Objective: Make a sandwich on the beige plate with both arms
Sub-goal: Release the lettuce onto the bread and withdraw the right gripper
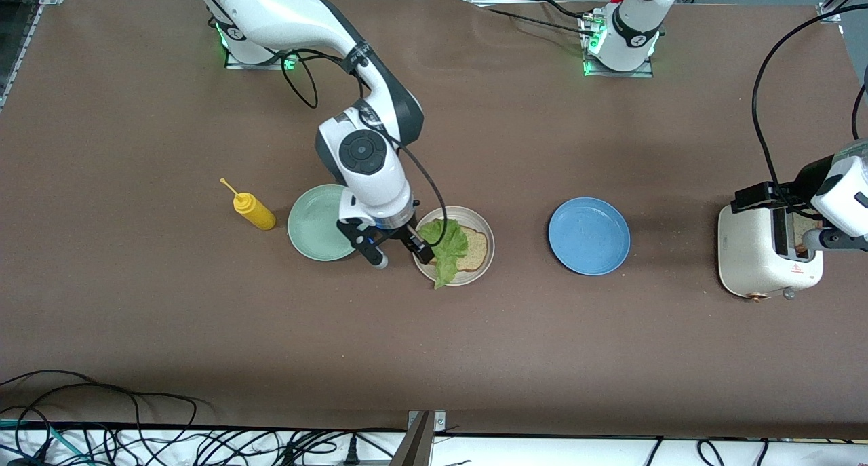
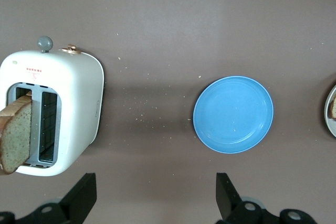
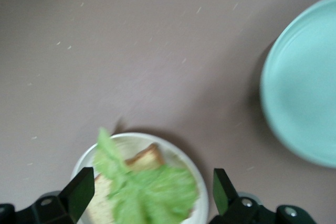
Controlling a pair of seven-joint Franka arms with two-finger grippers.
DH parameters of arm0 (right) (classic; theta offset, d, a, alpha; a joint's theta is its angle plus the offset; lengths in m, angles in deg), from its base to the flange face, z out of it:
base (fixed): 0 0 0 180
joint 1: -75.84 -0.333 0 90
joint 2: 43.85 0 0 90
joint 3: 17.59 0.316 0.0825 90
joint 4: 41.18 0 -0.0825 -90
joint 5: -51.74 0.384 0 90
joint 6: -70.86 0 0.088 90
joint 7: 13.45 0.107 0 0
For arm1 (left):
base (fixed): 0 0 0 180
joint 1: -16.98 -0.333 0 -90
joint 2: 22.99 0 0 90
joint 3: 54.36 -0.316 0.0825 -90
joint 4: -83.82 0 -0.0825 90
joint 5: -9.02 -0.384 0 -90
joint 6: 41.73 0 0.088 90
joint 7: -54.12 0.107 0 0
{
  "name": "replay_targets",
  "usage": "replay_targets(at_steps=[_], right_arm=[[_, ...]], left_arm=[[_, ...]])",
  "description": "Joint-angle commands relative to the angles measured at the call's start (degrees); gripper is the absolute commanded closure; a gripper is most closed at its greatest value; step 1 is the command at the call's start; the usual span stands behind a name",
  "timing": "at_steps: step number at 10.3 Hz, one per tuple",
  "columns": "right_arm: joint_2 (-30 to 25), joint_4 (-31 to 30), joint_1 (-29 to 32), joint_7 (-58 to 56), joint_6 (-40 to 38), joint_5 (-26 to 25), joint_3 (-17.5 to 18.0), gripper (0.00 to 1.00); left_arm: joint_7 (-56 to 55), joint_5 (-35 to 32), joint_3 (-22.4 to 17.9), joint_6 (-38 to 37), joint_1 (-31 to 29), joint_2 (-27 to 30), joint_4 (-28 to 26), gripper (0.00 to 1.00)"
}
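1. Front view puts the beige plate (image 1: 484,235) between the green plate (image 1: 315,223) and the blue plate (image 1: 588,235), holding one bread slice (image 1: 475,249) with lettuce (image 1: 447,250) on top.
2. Right gripper (image 1: 397,250) hangs over the beige plate's edge toward the green plate, fingers spread wide and empty; the leaf lies free below it.
3. Left gripper (image 2: 157,195) hangs near the toaster (image 2: 68,108), well apart from the beige plate at the left arm's end of the table, fingers wide and empty.
4. A second slice (image 2: 16,137) stands in the toaster's slot, its top clear of the casing.
5. That slice is probably light, fairly stiff and crumbly; pinching its raised crust across the flat faces, gently, seems best.
6. The lettuce looks soft and floppy, overhanging the beige plate's rim toward the camera, so the top slice should come down flat on it.
7. A mustard bottle (image 1: 252,209) lies beside the green plate.
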Motion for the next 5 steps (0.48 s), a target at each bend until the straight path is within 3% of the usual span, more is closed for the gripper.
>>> replay_targets(at_steps=[1,5], right_arm=[[-3.7,-0.9,0.1,-9.5,-9.3,0.1,-4.0,0.0],[-10.4,-3.8,0.1,-22.7,-22.4,-4.0,-10.5,0.0]], left_arm=[[1.1,-1.6,0.2,-0.3,-0.4,0.1,-0.2,0.0],[3.4,-5.6,0.4,0.0,-2.3,-1.3,-0.2,0.0]])
